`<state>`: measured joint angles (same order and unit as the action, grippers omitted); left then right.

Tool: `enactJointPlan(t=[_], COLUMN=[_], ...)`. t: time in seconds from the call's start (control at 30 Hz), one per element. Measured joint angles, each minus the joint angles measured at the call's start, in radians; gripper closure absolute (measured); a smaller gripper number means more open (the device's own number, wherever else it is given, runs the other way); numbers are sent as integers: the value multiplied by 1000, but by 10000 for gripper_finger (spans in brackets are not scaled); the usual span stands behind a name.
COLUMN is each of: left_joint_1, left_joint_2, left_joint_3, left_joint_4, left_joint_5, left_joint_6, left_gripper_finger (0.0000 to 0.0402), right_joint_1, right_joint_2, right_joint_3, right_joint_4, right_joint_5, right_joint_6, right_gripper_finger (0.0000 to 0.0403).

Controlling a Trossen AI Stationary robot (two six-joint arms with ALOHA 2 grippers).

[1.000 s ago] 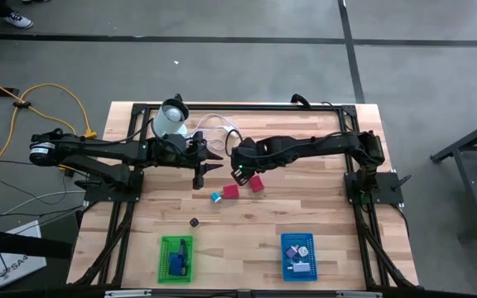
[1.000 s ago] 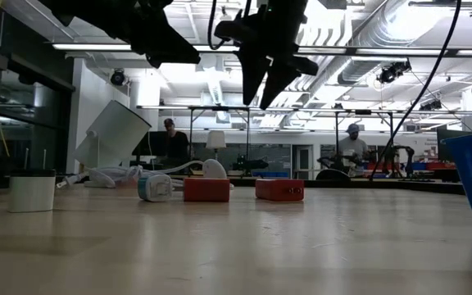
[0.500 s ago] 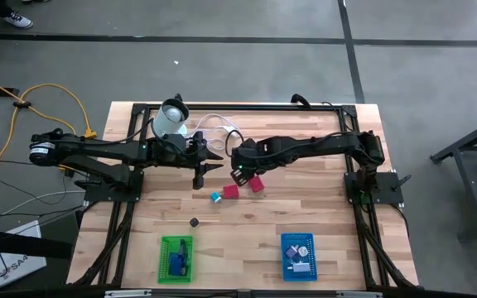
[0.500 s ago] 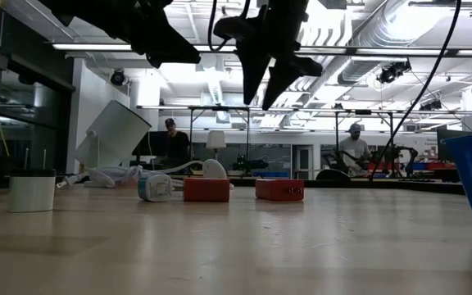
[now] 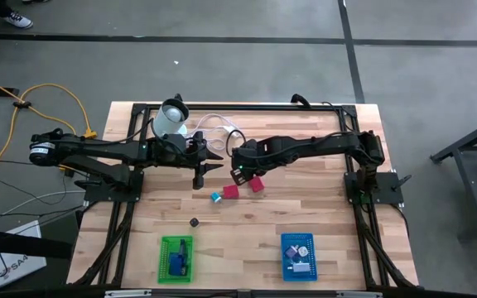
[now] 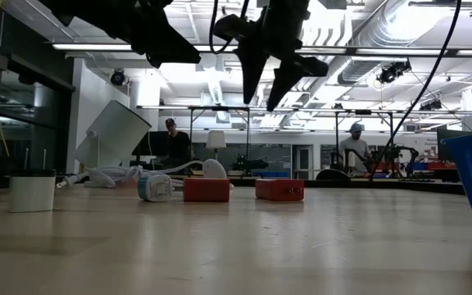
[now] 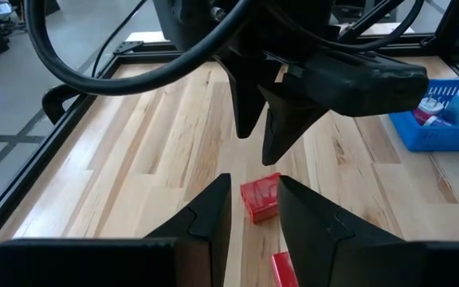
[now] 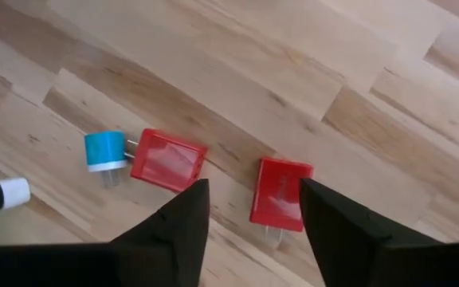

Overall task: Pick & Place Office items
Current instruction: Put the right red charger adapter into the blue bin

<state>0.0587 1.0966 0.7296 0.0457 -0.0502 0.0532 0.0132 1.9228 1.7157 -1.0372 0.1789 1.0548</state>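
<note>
Two red blocks [image 5: 231,191] [image 5: 257,184] and a small blue piece [image 5: 216,196] lie flat on the wooden table near its middle. In the right wrist view they are the left block [image 8: 168,159], the right block [image 8: 281,191] and the blue piece [image 8: 104,150]. My right gripper [image 5: 237,171] hangs open above them, pointing steeply down, well clear of the table [image 6: 262,102]. My left gripper [image 5: 212,163] waits beside it a little higher, its fingers [image 7: 213,209] a little apart with nothing between them. A small dark-topped piece [image 5: 195,222] stands nearer the front.
A green tray [image 5: 176,258] and a blue tray [image 5: 298,255], each with several pieces in it, stand at the front edge. A white lamp with a tilted shade stands at the far left beside a coiled white cable [image 5: 215,124]. People sit in the room behind.
My right gripper has rolled about its own pointing line while staying above the red blocks. In the low view its fingers stand wider apart than before. The pieces on the table have kept their places.
</note>
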Motion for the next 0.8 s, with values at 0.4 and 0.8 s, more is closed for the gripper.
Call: enactJointPlan(t=[0.4,0.8], left_joint_1=[0,0], left_joint_2=[0,0], left_joint_3=[0,0], left_joint_4=[0,0], left_joint_5=[0,0], left_joint_6=[0,0], left_gripper_finger=[304,304], right_joint_1=[0,0], right_joint_2=[0,0], right_joint_3=[0,-1], right_joint_4=[-5,-36], right_joint_5=[0,4], right_joint_6=[14,14], right_gripper_finger=[95,41])
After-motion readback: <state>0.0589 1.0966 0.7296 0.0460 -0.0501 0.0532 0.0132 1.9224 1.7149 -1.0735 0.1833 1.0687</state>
